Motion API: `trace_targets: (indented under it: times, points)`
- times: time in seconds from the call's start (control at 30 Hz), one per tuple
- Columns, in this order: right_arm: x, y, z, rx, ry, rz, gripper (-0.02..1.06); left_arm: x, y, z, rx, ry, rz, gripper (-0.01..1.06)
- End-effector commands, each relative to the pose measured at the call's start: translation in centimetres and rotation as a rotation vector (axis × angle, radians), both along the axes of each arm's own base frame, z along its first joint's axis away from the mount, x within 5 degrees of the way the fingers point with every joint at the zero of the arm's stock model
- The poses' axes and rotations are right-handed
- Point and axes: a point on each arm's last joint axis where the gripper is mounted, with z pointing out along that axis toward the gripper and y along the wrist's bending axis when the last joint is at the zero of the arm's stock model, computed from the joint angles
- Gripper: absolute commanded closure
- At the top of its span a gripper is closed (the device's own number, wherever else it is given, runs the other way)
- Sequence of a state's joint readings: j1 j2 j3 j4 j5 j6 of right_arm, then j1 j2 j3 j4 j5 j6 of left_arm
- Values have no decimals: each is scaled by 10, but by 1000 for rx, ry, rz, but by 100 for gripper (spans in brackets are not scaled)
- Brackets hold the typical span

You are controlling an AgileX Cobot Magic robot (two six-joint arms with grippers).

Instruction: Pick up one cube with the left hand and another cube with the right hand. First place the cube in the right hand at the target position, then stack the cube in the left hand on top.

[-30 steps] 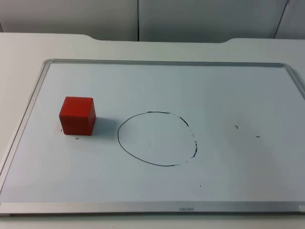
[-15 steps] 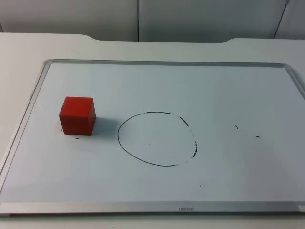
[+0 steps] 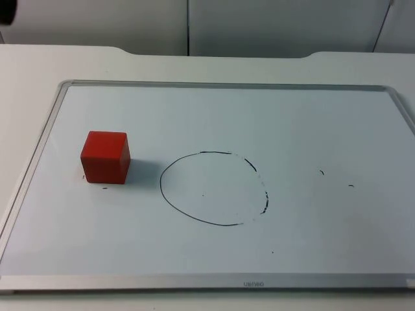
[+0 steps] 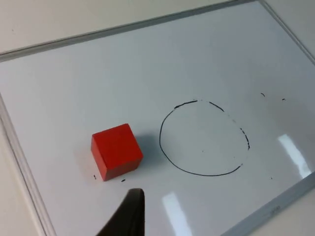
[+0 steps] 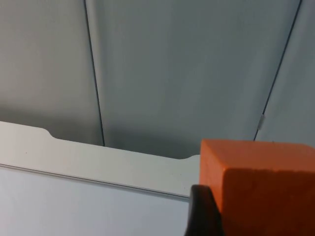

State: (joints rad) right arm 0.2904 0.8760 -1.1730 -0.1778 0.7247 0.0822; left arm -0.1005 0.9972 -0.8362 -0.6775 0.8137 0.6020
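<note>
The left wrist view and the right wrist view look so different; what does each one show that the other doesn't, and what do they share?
The left wrist view alone shows the red cube sitting on the whiteboard beside the hand-drawn circle, apart from it, with a fingertip of the left gripper below it. The right wrist view alone shows an orange cube close up against a fingertip of the right gripper, with the grey partition wall behind. Both take in the whiteboard's metal frame and a strip of white table top.

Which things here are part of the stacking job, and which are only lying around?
Part of the job:
red cube
orange cube, held at the right gripper's fingertip
drawn circle, the likely target
left gripper's fingertip, above the board

Only around:
whiteboard
grey partition wall
</note>
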Motion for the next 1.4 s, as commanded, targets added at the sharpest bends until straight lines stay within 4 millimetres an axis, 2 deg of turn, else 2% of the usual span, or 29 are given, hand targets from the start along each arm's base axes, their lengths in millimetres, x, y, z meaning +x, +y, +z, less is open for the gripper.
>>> trace_targets:
  times: [0.0,0.1,0.13,0.23,0.27,0.4,0.43,0.57,0.6,0.73,0.8,0.9,1.07,1.37]
  points:
    - [-1,0,3,-5,-25,7,105,15,-7,0,-12,12,-25,1]
    - [-1,0,4,-4,-29,7,105,49,-33,-9,3,71,-58,1]
    - [-1,0,4,-4,-29,7,105,49,-33,-9,3,71,-58,1]
    - [-1,0,4,-4,-29,7,105,76,-54,-27,103,144,-2,1]
    - [-1,0,4,-4,-29,7,105,76,-54,-27,103,144,-2,1]
    - [-1,0,4,-4,-29,7,105,109,-85,-65,251,254,62,1]
    - [-1,0,4,-4,-29,7,105,109,-85,-65,251,254,62,1]
    - [-1,0,4,-4,-29,7,105,136,-95,-101,325,330,127,1]
    - [-1,0,4,-4,-29,7,105,136,-95,-101,325,330,127,1]
    - [-1,0,4,-4,-29,7,105,151,-102,-130,352,400,148,1]
    - [-1,0,4,-4,-29,7,105,153,-103,-137,357,415,152,1]
    - [-1,0,4,-7,-29,8,105,159,-105,-158,370,443,162,1]
    - [-1,0,4,-7,-29,8,105,164,-102,-175,379,467,192,1]
    - [-1,0,4,-8,-27,8,105,173,-95,-192,362,479,243,1]
